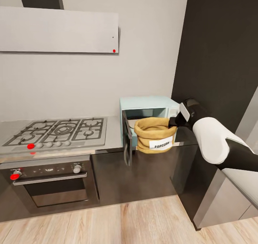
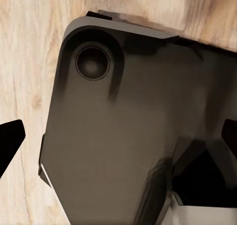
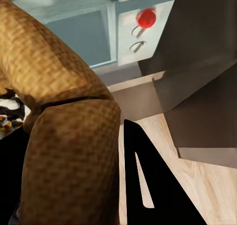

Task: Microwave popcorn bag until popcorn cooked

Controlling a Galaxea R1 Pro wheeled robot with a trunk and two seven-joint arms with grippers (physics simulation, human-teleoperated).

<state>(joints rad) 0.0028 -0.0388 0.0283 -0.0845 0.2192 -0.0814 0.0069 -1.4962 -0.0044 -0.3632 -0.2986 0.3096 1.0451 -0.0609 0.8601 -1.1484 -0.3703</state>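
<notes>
Popcorn bag (image 1: 155, 135) hangs in the air just in front of the microwave (image 1: 150, 110), at the mouth of its open cavity, with the label facing out. The right gripper (image 1: 173, 122) has the bag by its rolled rim on the side away from the microwave door (image 1: 127, 138); in the right wrist view one dark finger (image 3: 148, 180) lies against the tan cloth, so the grip looks closed on the bag. The door stands swung wide, toward the hob (image 1: 59, 131).

By the look of it, pickup from the countertop (image 1: 111, 136) and opening the door are done. Left to do: set the bag inside, let go, shut the door and run the heat.

The second right finger is hidden behind the cloth. Whether the bag's base has cleared the cavity sill cannot be told. Popcorn inside the bag cannot be made out. The left gripper's dark fingertips (image 2: 11, 141) sit wide apart at the edges of the left wrist view, holding nothing, over the robot's dark base (image 2: 123, 136) and wood floor (image 2: 29, 47).
</notes>
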